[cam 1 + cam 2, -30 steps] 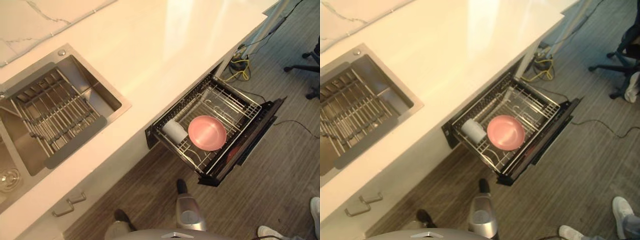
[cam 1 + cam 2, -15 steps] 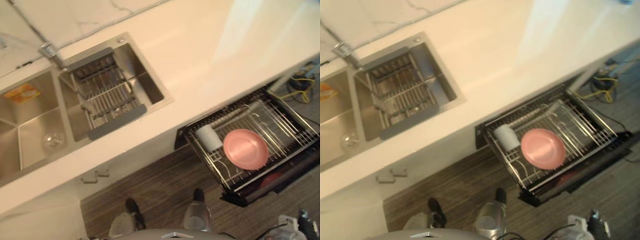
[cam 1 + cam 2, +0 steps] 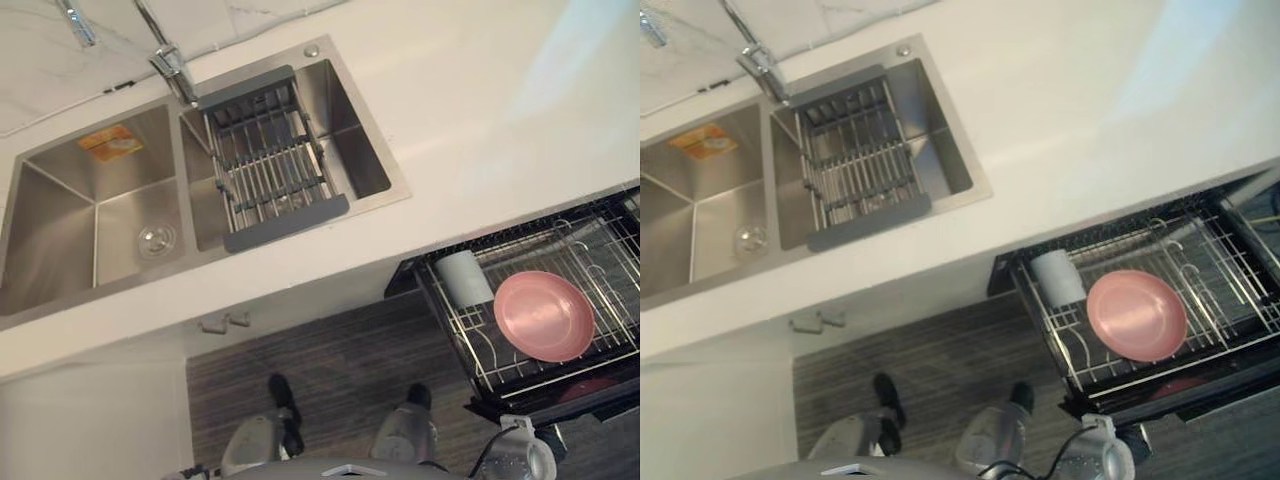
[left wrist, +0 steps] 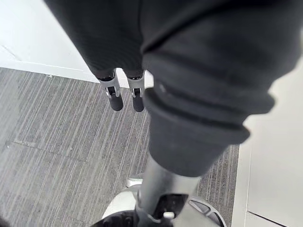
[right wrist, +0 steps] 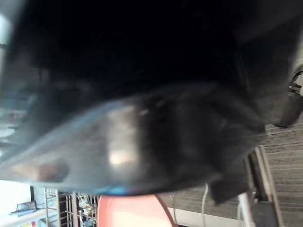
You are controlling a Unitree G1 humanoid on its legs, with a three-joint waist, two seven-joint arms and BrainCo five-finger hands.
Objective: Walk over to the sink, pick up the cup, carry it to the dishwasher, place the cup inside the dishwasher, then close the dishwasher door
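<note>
the cup (image 3: 465, 277) is being shown resting in the pulled-out wire rack (image 3: 600, 250) of the dishwasher (image 3: 402, 280), at the rack's end nearest the sink (image 3: 60, 240), close under the countertop (image 3: 480, 120) edge and just beside a pink plate (image 3: 544, 315). whether it is standing or tipped cannot be told. the sink, with a drain rack (image 3: 270, 170) across one basin, is being seen right next to the dishwasher along the counter.

the left hand (image 4: 116, 100) is being hung over the floor with its fingers straight and loose, and nothing is being held in it. the right hand (image 5: 142, 71) is being seen at the near edge of the pulled-out rack; how far open it is cannot be told, but nothing is being seen in it.

placing is being judged as done, with the door (image 3: 570, 398) left to be shut. trouble is being expected mostly there: if the door is being pushed hard or off-centre, the cup and plate are likely being knocked together or the cup toppled; if a hand is being swung low across the wires, it risks being snagged.
</note>
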